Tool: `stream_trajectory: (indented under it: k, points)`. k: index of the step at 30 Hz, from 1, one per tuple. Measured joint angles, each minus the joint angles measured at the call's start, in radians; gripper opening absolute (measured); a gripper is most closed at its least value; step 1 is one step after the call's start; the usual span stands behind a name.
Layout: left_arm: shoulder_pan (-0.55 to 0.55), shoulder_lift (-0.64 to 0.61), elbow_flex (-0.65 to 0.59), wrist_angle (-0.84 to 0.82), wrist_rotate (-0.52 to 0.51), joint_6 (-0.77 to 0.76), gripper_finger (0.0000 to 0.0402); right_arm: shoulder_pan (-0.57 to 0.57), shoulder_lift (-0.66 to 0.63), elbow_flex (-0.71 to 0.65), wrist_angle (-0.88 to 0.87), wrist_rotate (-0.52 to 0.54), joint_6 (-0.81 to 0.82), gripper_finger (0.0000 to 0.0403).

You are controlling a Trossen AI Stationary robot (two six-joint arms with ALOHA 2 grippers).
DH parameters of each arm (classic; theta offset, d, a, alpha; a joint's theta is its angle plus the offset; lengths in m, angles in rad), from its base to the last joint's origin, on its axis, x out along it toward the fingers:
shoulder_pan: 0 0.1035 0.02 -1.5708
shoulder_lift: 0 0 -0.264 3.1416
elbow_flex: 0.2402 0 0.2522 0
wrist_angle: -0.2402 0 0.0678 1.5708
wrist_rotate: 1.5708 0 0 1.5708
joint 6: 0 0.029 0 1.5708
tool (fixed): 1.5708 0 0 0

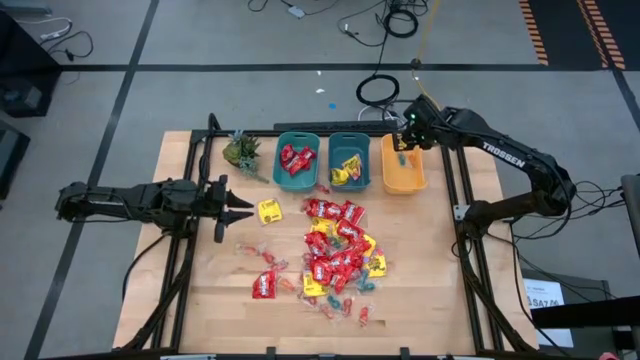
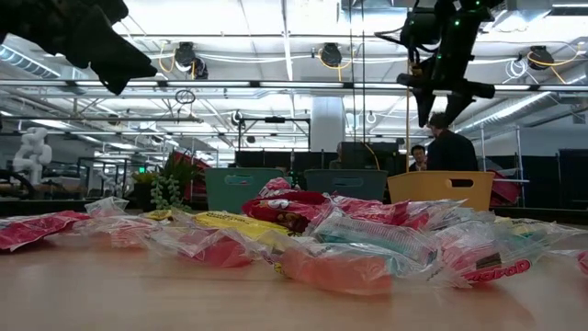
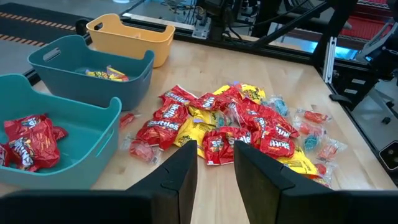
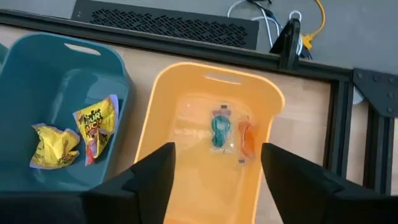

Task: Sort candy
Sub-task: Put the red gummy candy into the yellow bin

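Wooden tabletop point(image 1: 420, 300) fills my overhead view, framed by black rails. On my far left the left end effector point(image 1: 243, 206) hovers above the left edge, fingers parted with nothing between them, pointing toward a lone yellow packet point(image 1: 269, 211) just beside its tips. Behind that sits a small green plant point(image 1: 241, 150). Moving right along the far edge I see three bins in a row: a teal bin point(image 1: 297, 160) holding red packets, a second teal bin point(image 1: 349, 160) holding yellow packets, and an orange bin point(image 1: 403, 165) with a teal twist-wrapped piece point(image 4: 219, 130) and an orange one just beside it on its floor. The candy pile point(image 1: 335, 250), mostly red and yellow packets with small clear, teal and pink pieces scattered around it, lies mid-table, near of the bins. At the right, the right end effector point(image 4: 217, 163) hangs directly above the orange bin, fingers spread wide and empty. In the low view, people stand in the room behind.
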Motion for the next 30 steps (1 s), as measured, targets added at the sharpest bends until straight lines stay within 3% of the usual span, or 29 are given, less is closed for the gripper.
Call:
stream_trajectory:
  k: [7, 15, 23, 30]
  points:
    - [0.0, 0.0, 0.0, -0.008, 0.0, -0.001, 0.0114, 0.139, -0.073, 0.0, -0.126, 0.055, 0.169, 0.0225]
    - [0.0, 0.0, 0.001, -0.008, 0.0, -0.002, 0.0114, 0.544, -0.131, 0.0, -0.278, 0.113, 0.61, 0.0207]
    - [0.0, 0.0, 0.001, -0.008, 0.0, -0.002, 0.0114, 0.941, 0.016, 0.0, -0.251, 0.085, 0.975, 0.0198]
    - [0.0, 0.0, 0.001, -0.008, 0.003, -0.002, 0.0114, 1.184, 0.187, 0.0, -0.019, 0.045, 1.306, 0.0196]
